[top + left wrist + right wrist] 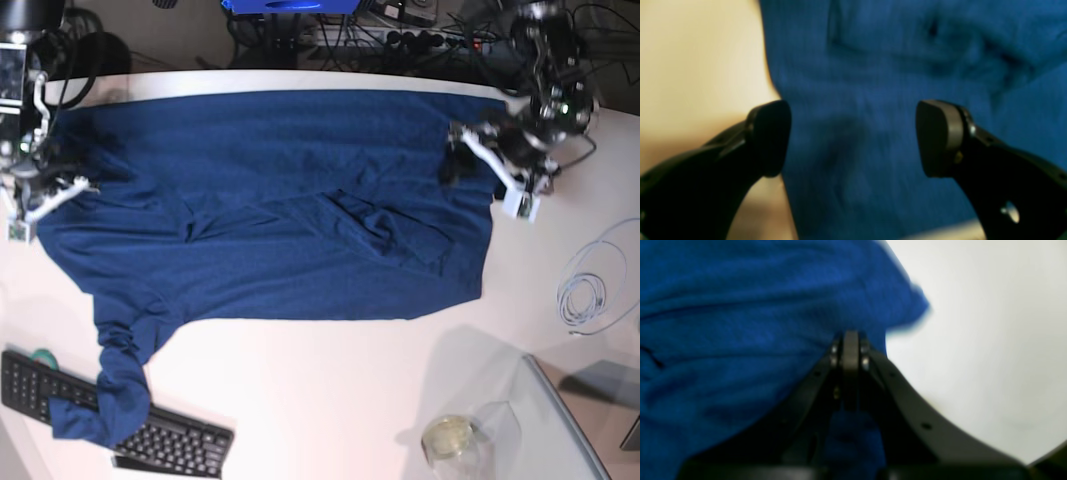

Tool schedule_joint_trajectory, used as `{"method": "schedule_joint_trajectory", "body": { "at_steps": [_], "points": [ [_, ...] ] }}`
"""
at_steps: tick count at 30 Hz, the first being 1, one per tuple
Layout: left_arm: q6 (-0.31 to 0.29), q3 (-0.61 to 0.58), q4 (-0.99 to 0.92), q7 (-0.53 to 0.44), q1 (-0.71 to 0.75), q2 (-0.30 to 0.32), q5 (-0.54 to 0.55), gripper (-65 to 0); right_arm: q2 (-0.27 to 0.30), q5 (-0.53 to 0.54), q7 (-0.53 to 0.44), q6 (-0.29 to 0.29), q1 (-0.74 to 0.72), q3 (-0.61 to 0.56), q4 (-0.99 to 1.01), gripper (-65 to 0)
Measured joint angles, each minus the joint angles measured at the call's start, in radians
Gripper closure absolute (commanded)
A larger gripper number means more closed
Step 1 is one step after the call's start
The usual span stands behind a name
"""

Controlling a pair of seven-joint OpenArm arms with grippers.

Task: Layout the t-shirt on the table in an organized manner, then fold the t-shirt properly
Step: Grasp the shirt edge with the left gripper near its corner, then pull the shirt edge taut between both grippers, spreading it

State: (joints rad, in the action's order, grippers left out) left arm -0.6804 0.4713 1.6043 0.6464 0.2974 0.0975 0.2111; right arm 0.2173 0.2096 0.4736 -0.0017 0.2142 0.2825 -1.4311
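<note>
White tabletop (330, 390) carries the t-shirt (270, 200) spread wide, one sleeve trailing at seven o'clock over a keyboard (170, 440), so the right gripper (850, 340) is clamped on cloth at nine o'clock while the left gripper (853, 136) hangs apart at three o'clock, seemingly ready to grab.

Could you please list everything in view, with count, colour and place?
t-shirt: one, navy, spread across the table, one sleeve draped over the keyboard
table: one, white, under everything
keyboard: one, black, near-left corner in the base view
cable: one coil, white, right side of the table
cup: one, clear, near edge beside the glass panel
glass panel: one, clear, near-right corner
left end effector: one, black, open above the shirt's edge
right end effector: one, black, shut on the shirt
</note>
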Motion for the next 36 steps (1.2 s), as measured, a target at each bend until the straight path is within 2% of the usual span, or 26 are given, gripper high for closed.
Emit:
{"method": "schedule_joint_trajectory", "body": {
  "at_steps": [2,5,12,14,20,30,36],
  "points": [
    [0.000,-0.002,0.013,-0.003,0.058,-0.003,0.016,-55.5,-0.031,0.003,-0.010,0.006,0.036,0.040,-0.015,0.0],
    [0.000,0.006,0.012,-0.002,0.093,-0.003,0.022,-55.5,-0.040,-0.001,-0.010,0.005,0.069,0.044,-0.011,0.0],
    [0.002,-0.003,-0.079,-0.007,0.079,0.001,0.023,-55.5,-0.057,0.004,-0.015,0.005,0.081,0.048,0.061,0.0],
    [0.002,-0.002,-0.102,-0.006,0.085,0.003,0.017,-55.5,-0.055,0.007,-0.049,0.005,0.097,0.049,0.074,0.0],
    [0.002,0.006,-0.127,-0.016,0.095,0.018,0.023,-55.5,-0.052,0.007,-0.072,0.005,0.133,0.051,0.073,0.0],
    [0.003,0.006,-0.071,-0.005,0.143,0.036,0.021,-55.5,-0.052,0.005,-0.060,0.009,0.172,0.080,0.047,0.0],
    [0.000,-0.002,0.129,0.002,0.183,0.014,0.026,-55.5,-0.058,0.000,-0.011,0.009,0.186,0.079,-0.010,0.0]
  ]
}}
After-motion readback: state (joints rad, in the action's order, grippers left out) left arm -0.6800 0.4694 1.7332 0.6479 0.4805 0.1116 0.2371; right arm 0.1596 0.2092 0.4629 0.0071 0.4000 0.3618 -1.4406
